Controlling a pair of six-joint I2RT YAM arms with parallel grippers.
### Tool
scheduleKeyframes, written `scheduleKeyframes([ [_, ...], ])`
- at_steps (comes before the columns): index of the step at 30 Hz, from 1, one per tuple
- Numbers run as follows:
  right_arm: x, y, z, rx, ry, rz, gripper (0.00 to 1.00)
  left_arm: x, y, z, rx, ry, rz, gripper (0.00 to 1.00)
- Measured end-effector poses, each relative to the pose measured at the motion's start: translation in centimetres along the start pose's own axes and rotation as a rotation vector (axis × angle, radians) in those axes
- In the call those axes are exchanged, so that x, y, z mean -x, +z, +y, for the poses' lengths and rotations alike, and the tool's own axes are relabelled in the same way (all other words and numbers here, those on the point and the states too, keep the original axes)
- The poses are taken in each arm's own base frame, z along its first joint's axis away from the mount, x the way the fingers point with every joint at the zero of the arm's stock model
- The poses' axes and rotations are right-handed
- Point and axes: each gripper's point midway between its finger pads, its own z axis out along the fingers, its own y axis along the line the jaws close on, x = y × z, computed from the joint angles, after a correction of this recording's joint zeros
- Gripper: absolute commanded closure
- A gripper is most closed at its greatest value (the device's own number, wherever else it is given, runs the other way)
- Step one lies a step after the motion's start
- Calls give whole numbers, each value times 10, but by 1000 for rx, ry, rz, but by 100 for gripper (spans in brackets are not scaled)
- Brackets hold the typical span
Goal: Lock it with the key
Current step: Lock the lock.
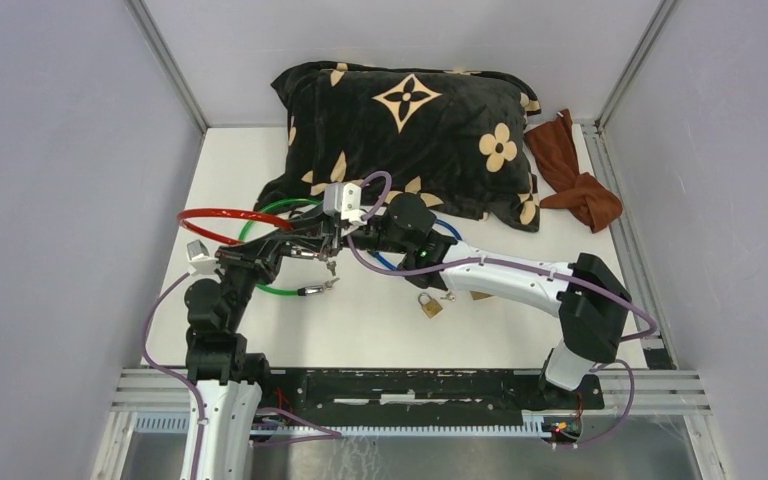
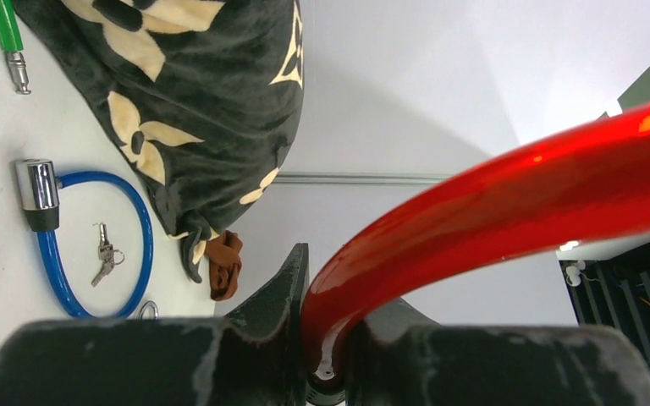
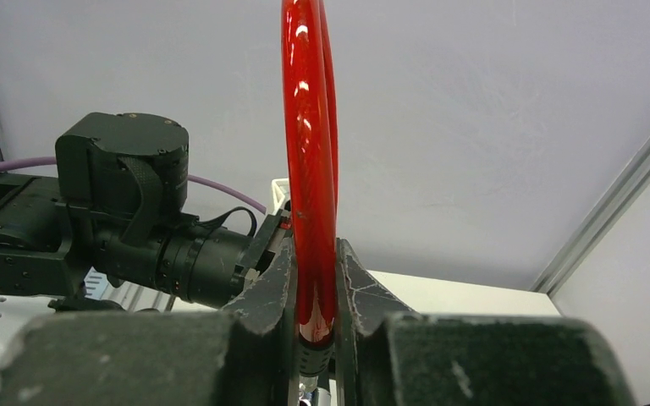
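A red cable lock (image 1: 222,226) loops out to the left above the table, and both grippers hold it by its ends. In the left wrist view my left gripper (image 2: 332,342) is shut on the red cable (image 2: 508,203) just above its black collar. My right gripper (image 3: 313,326) is shut on the other end of the cable (image 3: 309,152), which rises straight up from its fingers. In the top view the two grippers meet at the lock's ends, left (image 1: 312,246) and right (image 1: 352,238). A small key (image 1: 332,266) dangles just below them.
A green cable lock (image 1: 278,289) lies under the arms, and a blue cable lock (image 2: 59,245) with keys (image 2: 104,252) lies beside the pillow. A brass padlock (image 1: 429,305) sits on the table. The black flowered pillow (image 1: 410,140) and a brown cloth (image 1: 572,170) lie at the back.
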Motion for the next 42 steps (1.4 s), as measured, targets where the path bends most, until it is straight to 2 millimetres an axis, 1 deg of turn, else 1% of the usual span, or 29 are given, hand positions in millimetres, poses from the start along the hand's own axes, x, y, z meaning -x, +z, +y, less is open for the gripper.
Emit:
scheduleKeyframes([
  [4, -8, -1, -1, 11, 10, 6, 100, 1, 1, 5, 13, -8, -3, 98],
  [8, -16, -1, 3, 29, 25, 15, 100, 1, 1, 8, 25, -14, -4, 98],
  [13, -27, -2, 6, 44, 38, 31, 100, 1, 1, 8, 26, -34, -4, 98],
  [18, -37, -5, 2, 45, 59, 50, 100, 2, 1, 7, 27, -51, -11, 98],
  [31, -46, -8, 0, 45, 42, 62, 100, 2, 1, 11, 39, -58, -13, 98],
  [37, -59, -10, 1, 58, -15, 98, 100, 4, 2, 24, 91, -103, -21, 98],
  [42, -69, -15, 10, 111, -60, 111, 100, 1, 2, 37, 153, -181, -7, 98],
])
